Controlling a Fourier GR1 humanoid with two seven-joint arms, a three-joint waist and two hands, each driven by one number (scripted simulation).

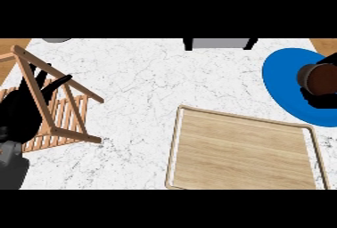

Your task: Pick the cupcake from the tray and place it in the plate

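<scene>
The cupcake (pixel 322 80) was in the right robot hand above the blue plate (pixel 284 84) at the right edge of the bench (pixel 145 80), apart from the wooden tray (pixel 244 151). The left robot hand (pixel 23 111) rested with fingers apart over a wooden rack (pixel 63 120).

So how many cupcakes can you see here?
1. The cupcake is in the right robot hand above the blue plate at the right edge, partly cut off by it. The wooden tray holds none.
</scene>
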